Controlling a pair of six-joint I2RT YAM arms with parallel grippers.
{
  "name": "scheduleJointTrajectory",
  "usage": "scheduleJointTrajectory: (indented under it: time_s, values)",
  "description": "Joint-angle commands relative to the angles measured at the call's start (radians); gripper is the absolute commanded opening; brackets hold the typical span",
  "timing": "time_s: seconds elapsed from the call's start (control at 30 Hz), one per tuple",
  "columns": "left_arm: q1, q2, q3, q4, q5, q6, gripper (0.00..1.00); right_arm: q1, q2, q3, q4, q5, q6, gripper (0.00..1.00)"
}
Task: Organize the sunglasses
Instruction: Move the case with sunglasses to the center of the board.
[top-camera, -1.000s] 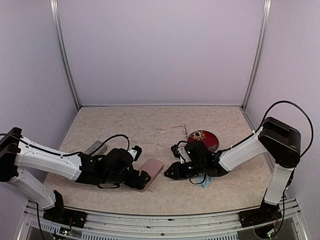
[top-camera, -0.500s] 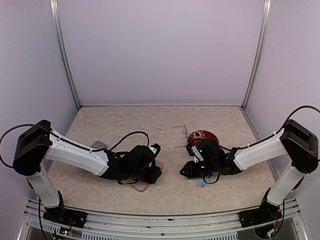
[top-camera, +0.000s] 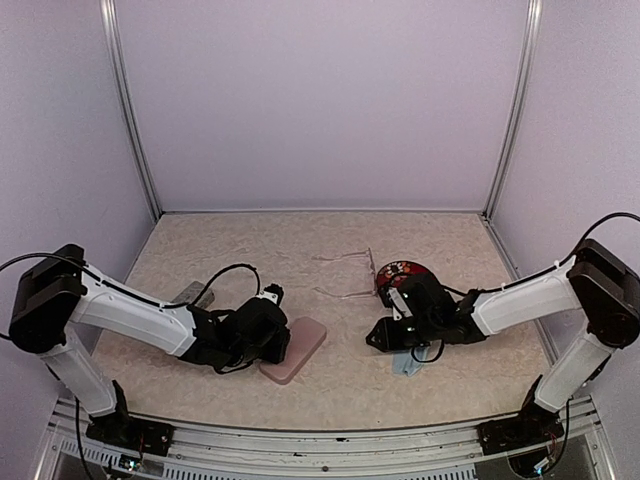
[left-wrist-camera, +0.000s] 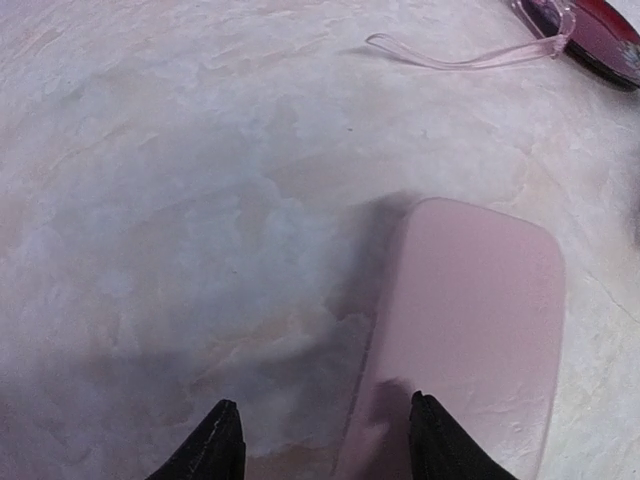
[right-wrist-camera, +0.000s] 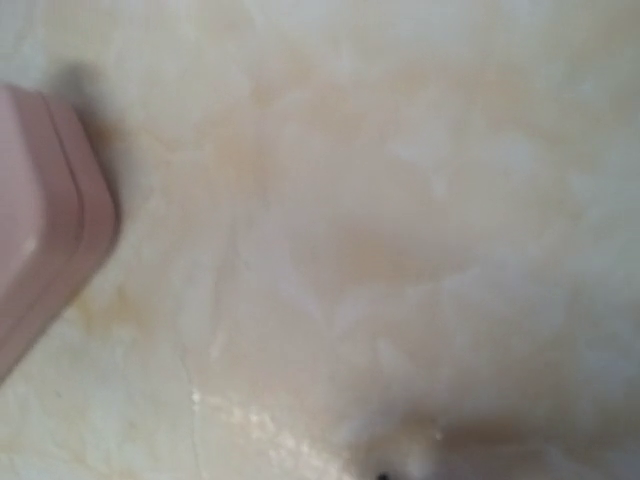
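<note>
- Left fingers (left-wrist-camera: 225, 445) stand half apart with nothing clamped, one tip over the near corner of the pink case (top-camera: 300, 345).
- Right fingers (top-camera: 375, 338) sit low over the tabletop (top-camera: 300, 240); I cannot tell their gap.
- Pale sunglasses (top-camera: 345, 293) lie farther back, mid-tabletop, arms unfolded, beside a dark red patterned object (top-camera: 410, 272).

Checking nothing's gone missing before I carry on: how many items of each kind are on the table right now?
Sunglasses: 1 (pale clear-pink thin-framed pair)
Round objects: 1 (dark red, flower-patterned)
Oblong cases: 2 (pink oblong case, grey oblong case, partly hidden)
Cloths: 1 (light-blue cloth, partly covered)
Total: 5
</note>
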Motion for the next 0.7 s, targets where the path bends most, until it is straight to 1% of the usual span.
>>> scheduleJointTrajectory:
  time_s: [0.0,0.1,0.17,0.27,0.33,0.4,0.53,0.67]
  values:
    - [0.007,-0.055,-0.063,-0.150,-0.053,-0.008,0.61,-0.018,-0.055,0.029,-0.044,0.028,-0.024,0.25]
    - [-0.026,-0.125,-0.047,-0.137,-0.071,0.004,0.75,-0.021,-0.061,0.026,-0.046,0.030,-0.023,0.26]
    - [-0.045,-0.152,-0.030,-0.122,-0.066,0.023,0.82,-0.022,-0.067,0.021,-0.047,0.035,-0.019,0.28]
    - [-0.072,-0.155,0.002,-0.094,-0.045,0.068,0.86,-0.029,-0.082,0.015,-0.068,0.053,-0.019,0.31]
    - [-0.089,-0.123,0.030,-0.079,-0.031,0.100,0.90,-0.041,-0.105,0.011,-0.096,0.072,-0.023,0.34]
    - [-0.104,-0.068,0.068,-0.080,-0.029,0.130,0.92,-0.064,-0.131,0.010,-0.132,0.091,-0.029,0.39]
    - [-0.153,0.074,0.167,-0.118,-0.072,0.182,0.98,-0.122,-0.193,0.018,-0.215,0.135,-0.055,0.51]
    - [-0.168,0.191,0.254,-0.191,-0.133,0.177,0.99,-0.181,-0.228,0.042,-0.271,0.176,-0.098,0.60]
